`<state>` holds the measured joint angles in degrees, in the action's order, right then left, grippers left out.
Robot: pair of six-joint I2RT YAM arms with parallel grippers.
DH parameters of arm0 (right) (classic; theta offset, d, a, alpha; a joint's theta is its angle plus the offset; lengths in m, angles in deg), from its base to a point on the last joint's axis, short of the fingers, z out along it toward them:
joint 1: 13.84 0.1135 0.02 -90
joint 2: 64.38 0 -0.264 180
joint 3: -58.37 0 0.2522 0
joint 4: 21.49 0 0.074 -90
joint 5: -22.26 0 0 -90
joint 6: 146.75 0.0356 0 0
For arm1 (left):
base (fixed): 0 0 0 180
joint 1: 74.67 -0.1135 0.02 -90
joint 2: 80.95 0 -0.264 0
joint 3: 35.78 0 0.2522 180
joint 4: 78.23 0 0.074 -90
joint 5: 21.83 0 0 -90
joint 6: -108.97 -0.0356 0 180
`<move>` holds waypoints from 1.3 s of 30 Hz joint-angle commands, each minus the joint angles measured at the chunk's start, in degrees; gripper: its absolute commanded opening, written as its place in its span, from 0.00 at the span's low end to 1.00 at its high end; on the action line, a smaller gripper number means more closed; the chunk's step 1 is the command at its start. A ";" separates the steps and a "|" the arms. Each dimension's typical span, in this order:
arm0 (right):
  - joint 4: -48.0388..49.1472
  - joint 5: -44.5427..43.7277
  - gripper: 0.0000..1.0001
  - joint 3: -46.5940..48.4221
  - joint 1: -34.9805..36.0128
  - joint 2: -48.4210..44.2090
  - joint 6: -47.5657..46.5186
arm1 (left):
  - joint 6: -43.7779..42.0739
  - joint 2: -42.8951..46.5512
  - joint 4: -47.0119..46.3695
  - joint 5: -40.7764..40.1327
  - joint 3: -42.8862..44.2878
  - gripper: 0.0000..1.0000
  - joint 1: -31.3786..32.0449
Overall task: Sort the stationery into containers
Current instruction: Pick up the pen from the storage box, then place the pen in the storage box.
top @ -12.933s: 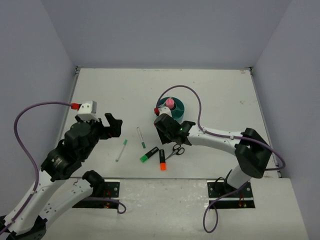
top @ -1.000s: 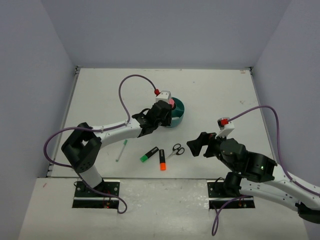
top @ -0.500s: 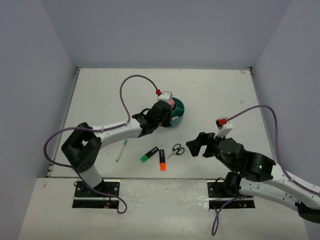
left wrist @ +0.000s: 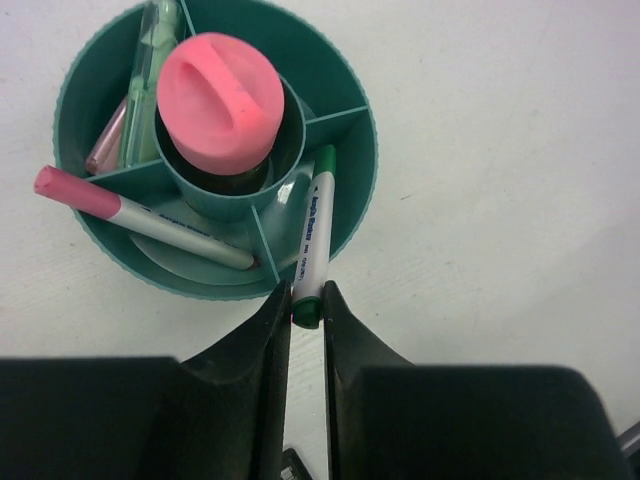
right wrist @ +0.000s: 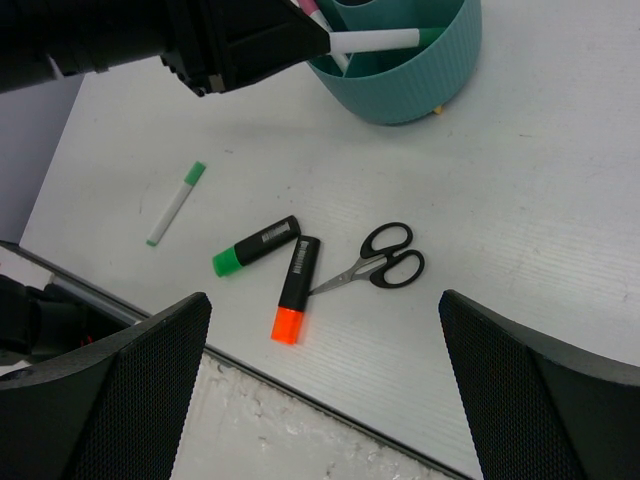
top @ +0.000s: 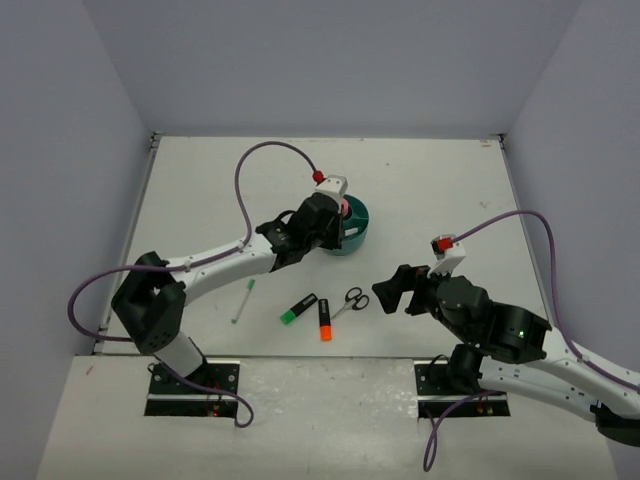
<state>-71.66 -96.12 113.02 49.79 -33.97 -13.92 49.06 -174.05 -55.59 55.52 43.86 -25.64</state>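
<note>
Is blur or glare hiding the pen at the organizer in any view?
Left wrist: pen and organizer sharp, evenly lit, no glare; black fingers show little detail. Right wrist: scissors crisp, soft shadows only. Top external: arm covers part of the pen.

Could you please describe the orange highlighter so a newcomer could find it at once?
Start at the round teal organizer; nearer the arm bases lies a tight cluster of three items. The orange highlighter is the middle one, black-bodied with an orange end, between the green-tipped highlighter and the scissors.
</note>
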 commanded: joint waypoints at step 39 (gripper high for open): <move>4.19 4.07 0.99 -0.33 0.00 3.29 -2.68 | -18.72 4.46 26.66 15.36 15.21 0.00 -10.82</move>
<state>-69.97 -92.32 113.01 49.79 -31.00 -15.82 32.99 -169.74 -27.48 66.71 58.01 -36.04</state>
